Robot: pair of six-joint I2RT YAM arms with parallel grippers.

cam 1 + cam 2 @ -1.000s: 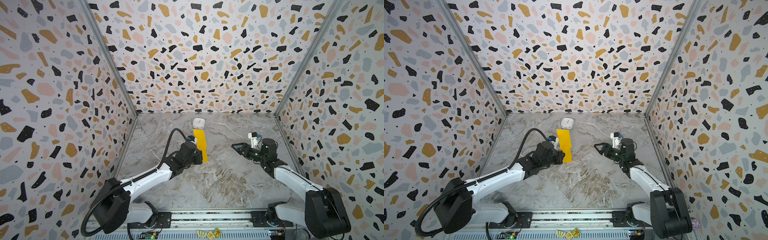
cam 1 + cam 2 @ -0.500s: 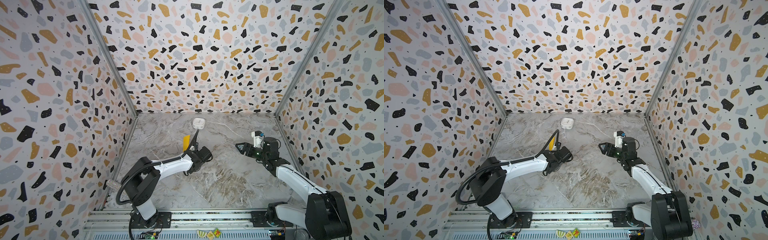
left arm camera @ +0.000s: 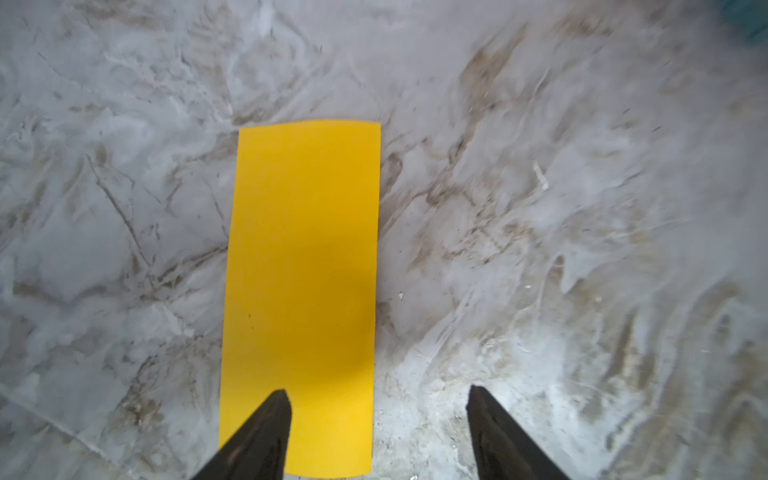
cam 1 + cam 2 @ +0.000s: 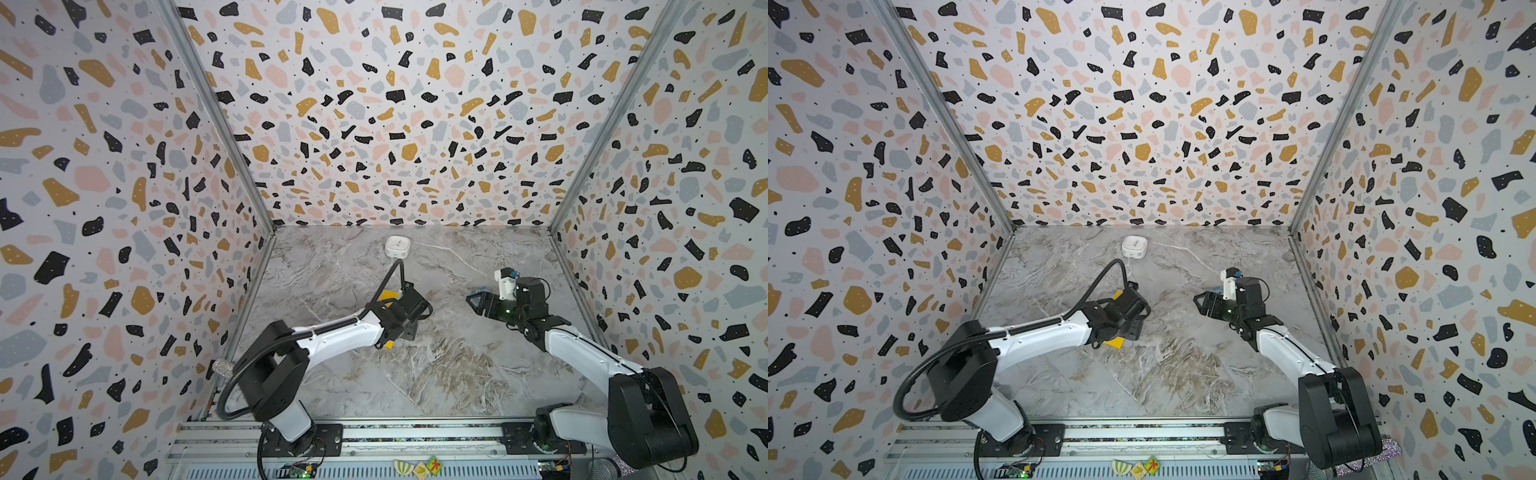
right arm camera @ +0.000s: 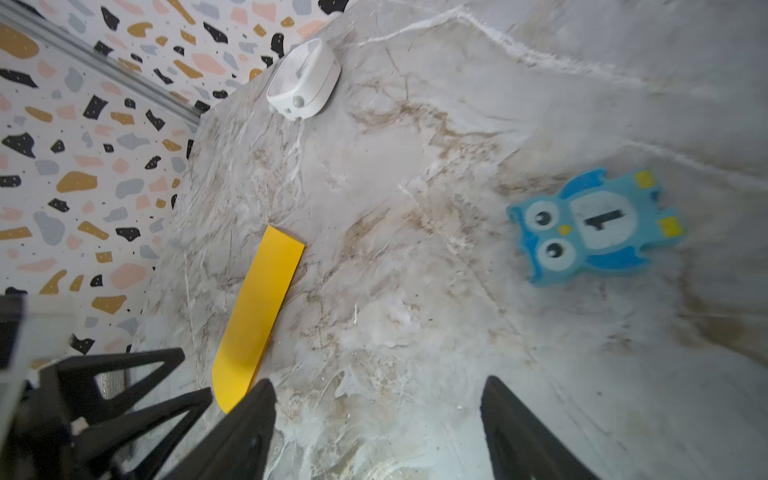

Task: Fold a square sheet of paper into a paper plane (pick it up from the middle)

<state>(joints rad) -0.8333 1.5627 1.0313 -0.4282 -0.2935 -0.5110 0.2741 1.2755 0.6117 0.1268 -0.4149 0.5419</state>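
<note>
Already the thin yellow-orange square sheet of paper (image 3: pixel 301 291) looked folded in half, a long strip lying flat on the grey marbled tabletop (image 4: pixel 436 374) beneath the left gripper (image 3: pixel 376 399), whose jaws stood apart, holding nothing. The right gripper (image 5: pixel 376 386) hovered spread and empty. Nose and wing folds were not yet made, I judged. Terrazzo-patterned walls (image 4: pixel 395 124) enclosed the table, and a white rounded box (image 4: pixel 397 246) sat near the back.

Folded paper (image 3: pixel 301 291) flat on table (image 3: pixel 540 208); fingers (image 3: pixel 266 432) apart, one overlapping it, contact unclear.
</note>
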